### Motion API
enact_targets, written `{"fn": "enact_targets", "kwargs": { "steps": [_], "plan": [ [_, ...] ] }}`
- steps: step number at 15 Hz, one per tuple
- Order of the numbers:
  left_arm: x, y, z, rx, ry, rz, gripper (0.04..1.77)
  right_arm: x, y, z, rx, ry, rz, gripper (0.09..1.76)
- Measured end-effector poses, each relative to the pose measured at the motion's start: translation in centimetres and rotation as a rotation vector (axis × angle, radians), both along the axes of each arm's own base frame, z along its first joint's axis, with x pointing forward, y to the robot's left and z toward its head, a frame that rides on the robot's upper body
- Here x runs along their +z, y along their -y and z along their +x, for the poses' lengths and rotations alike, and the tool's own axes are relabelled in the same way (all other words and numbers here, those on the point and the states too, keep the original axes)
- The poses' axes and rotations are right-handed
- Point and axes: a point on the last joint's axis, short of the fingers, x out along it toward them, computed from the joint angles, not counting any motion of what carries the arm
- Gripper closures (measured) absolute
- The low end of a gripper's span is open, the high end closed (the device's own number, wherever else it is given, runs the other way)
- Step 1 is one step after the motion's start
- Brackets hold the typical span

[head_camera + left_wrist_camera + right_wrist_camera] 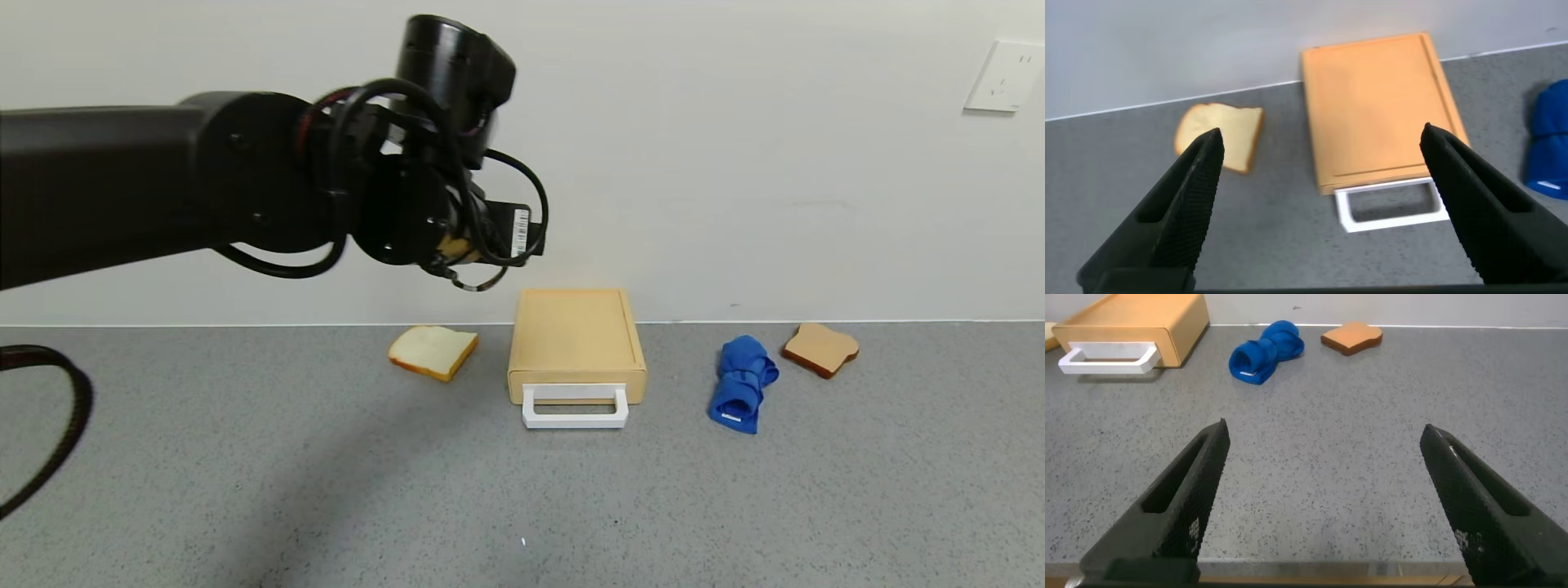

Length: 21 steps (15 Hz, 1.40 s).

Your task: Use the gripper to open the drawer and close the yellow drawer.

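Note:
The yellow drawer case (575, 333) lies flat near the back wall, its drawer pushed in with the white loop handle (575, 406) sticking out toward me. It also shows in the left wrist view (1376, 110) with the handle (1393, 204), and in the right wrist view (1135, 328). My left gripper (1321, 139) hangs high in the air above and left of the case, open and empty; in the head view only its wrist (457, 220) shows. My right gripper (1323, 437) is open and empty, low over bare table, far from the case.
A pale bread slice (433, 351) lies left of the case. A rolled blue cloth (741, 394) and a brown bread slice (820, 349) lie to its right. A black cable (57, 425) loops at the left edge. The wall stands close behind.

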Motion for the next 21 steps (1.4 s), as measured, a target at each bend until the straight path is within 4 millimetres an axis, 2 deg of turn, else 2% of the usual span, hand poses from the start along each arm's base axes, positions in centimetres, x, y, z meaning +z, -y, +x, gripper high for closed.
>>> {"fn": "enact_targets", "kwargs": {
  "steps": [3,8,13,17,21],
  "plan": [
    [1.1,-4.6,-1.7,-0.02,-0.019,0.012,0.08,0.0,0.0,0.0,0.0,0.0,0.0,0.14],
    [2.0,-10.7,-6.9,-0.183,-0.043,-0.059,0.08,0.0,0.0,0.0,0.0,0.0,0.0,0.14],
    [1.7,-14.0,-12.8,-0.219,0.05,-0.096,0.08,0.0,0.0,0.0,0.0,0.0,0.0,0.14],
    [0.2,-16.7,-17.9,-0.218,0.117,-0.061,0.08,0.0,0.0,0.0,0.0,0.0,0.0,0.14],
    [-1.6,-19.7,-22.4,-0.134,0.179,0.011,0.08,0.0,0.0,0.0,0.0,0.0,0.0,0.14]
  ]
}}
